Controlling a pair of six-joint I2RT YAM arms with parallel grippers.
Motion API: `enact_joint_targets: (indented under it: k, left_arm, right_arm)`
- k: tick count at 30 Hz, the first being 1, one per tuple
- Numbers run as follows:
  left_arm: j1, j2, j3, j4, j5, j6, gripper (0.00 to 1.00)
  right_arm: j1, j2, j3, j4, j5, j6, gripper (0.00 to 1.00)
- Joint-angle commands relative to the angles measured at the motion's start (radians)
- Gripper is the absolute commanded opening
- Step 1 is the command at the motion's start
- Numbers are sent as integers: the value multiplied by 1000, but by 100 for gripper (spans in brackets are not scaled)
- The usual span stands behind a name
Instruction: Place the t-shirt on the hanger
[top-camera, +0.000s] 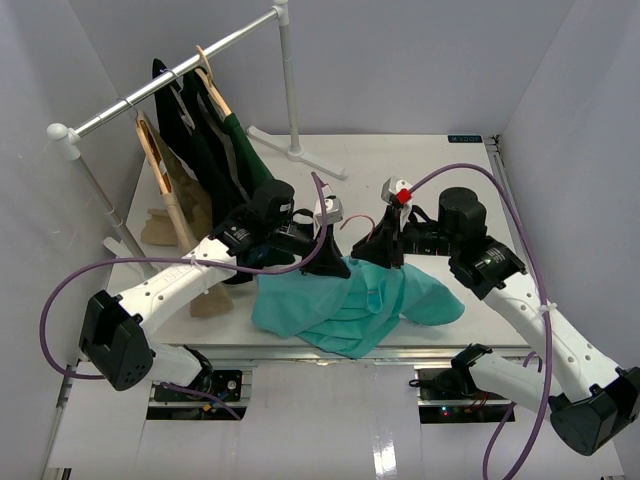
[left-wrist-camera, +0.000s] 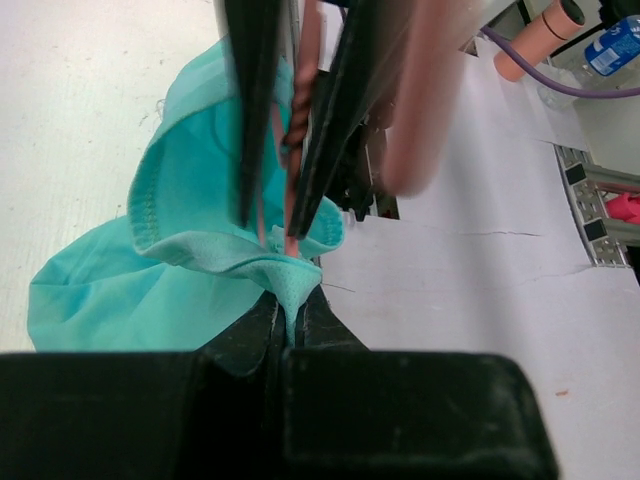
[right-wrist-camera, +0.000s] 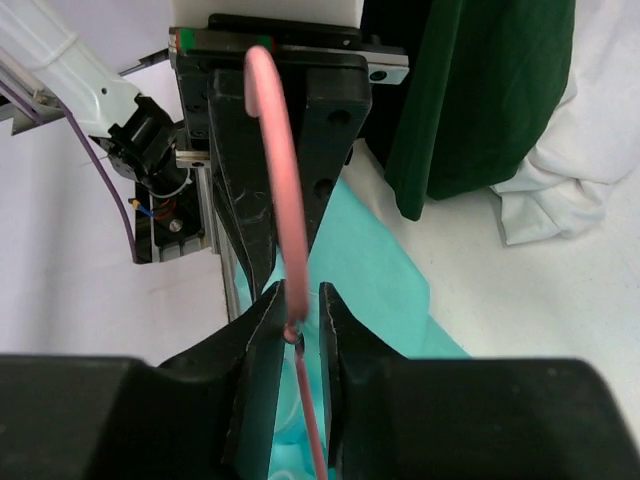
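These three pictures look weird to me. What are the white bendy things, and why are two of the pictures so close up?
The white bendy things are two robot arms bolted to a table. Each ends in a pincher with two black fingers. The big picture comes from a camera up above, looking down. The two close-up pictures come from little cameras on the arms' wrists, so each sees its own fingers.

On the table lies a teal t-shirt. At the back, dark clothes hang on a rail.

The left gripper is shut, pinching a fold of the t-shirt. The right gripper is shut on the thin pink hanger. The two grippers are close together, so the hanger sits right by the shirt's opening.
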Motion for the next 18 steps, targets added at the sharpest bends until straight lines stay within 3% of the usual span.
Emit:
enact_joint_targets:
  k: [1,2,5,11,18]
  left_arm:
    - [-3,-20,74,27,13,-37,32]
    - [-3,-24,95,5,-13,-46,45]
    - [7,-66,163,-87,-140,0,54]
    - [13,-147,328,-317,-481,34,57]
    - [13,-266,103,-267,-590,-26,54]
  right_arm:
    - [2,-52,-21,96,63,33,8]
    - [2,-62,-16,94,114,39,8]
    - [0,-71,40,-25,222,29,8]
    - [-8,-102,101,-123,373,22,8]
    - [-11,-94,207,-175,440,54,8]
